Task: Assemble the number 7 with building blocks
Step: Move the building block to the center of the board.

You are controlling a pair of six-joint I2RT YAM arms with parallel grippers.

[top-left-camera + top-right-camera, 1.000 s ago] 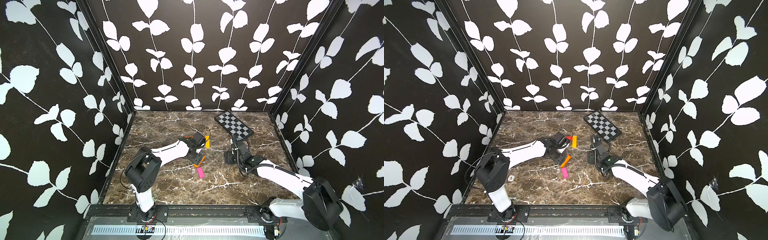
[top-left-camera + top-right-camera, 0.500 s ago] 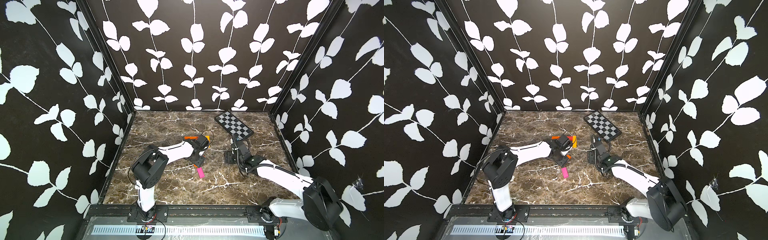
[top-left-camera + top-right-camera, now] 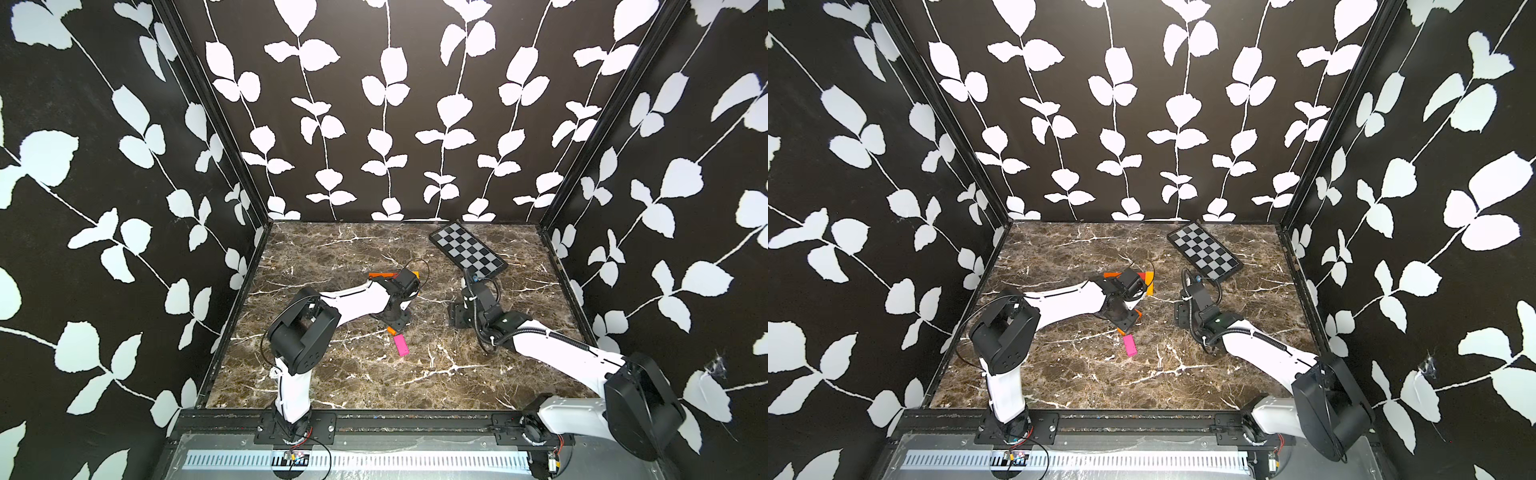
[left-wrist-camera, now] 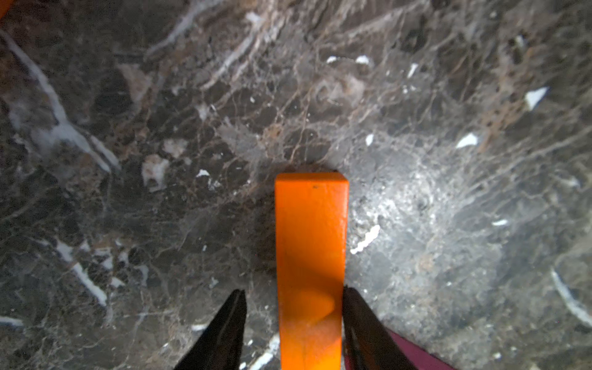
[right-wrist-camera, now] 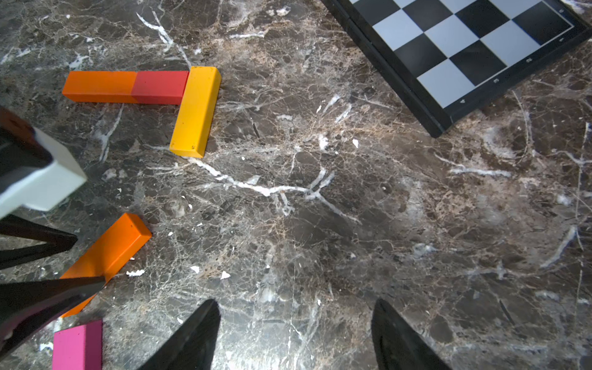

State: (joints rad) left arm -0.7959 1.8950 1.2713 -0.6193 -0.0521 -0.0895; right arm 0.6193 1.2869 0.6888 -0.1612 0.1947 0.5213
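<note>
An orange bar [image 5: 99,86] and a red-orange bar [image 5: 160,88] lie end to end, with a yellow bar [image 5: 195,112] running down from the red end. A loose orange block [image 4: 309,256] lies flat on the marble. My left gripper [image 4: 293,291] straddles it: one finger touches its side and a gap shows at the other. A pink block [image 3: 401,345] lies just in front of the loose orange block. My right gripper [image 5: 296,302] stands open over bare marble to the right, holding nothing.
A black-and-grey checkered board [image 3: 467,249] lies at the back right, close behind the right arm. The left arm [image 3: 353,301] hides most of the loose orange block in both top views. Black leaf-patterned walls close in three sides of the marble floor [image 3: 436,374].
My left gripper has come down over the loose orange block and its jaws have narrowed around it. The right arm has not moved.
</note>
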